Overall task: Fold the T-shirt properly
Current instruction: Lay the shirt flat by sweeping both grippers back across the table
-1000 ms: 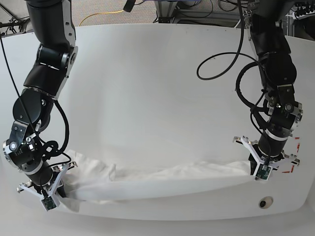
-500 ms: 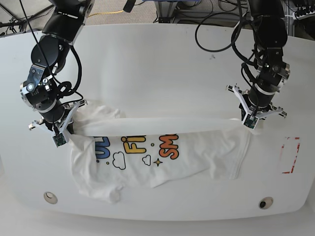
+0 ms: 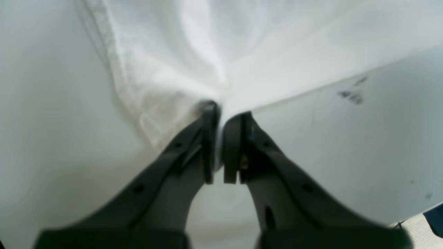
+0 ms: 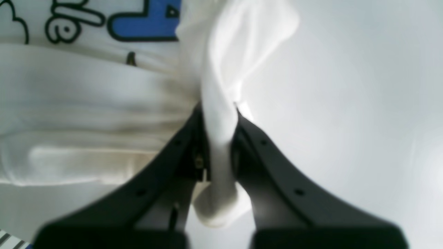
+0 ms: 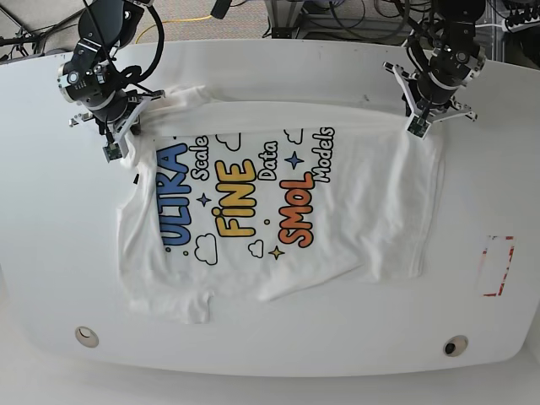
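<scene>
Print-side up on the white surface [image 5: 51,253], the T-shirt [image 5: 270,211] hangs pinched at its far corners by the left tool [image 5: 419,126] and right tool [image 5: 112,148], which should lower evenly, keeping what looks like a long side taut before releasing.

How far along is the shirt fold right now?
Done: the large white printed cotton T-shirt lies spread print-up on the white table. In hand: left pincer and right pincer each clamp a far corner. Left: every fold; the near edge is rumpled.
</scene>
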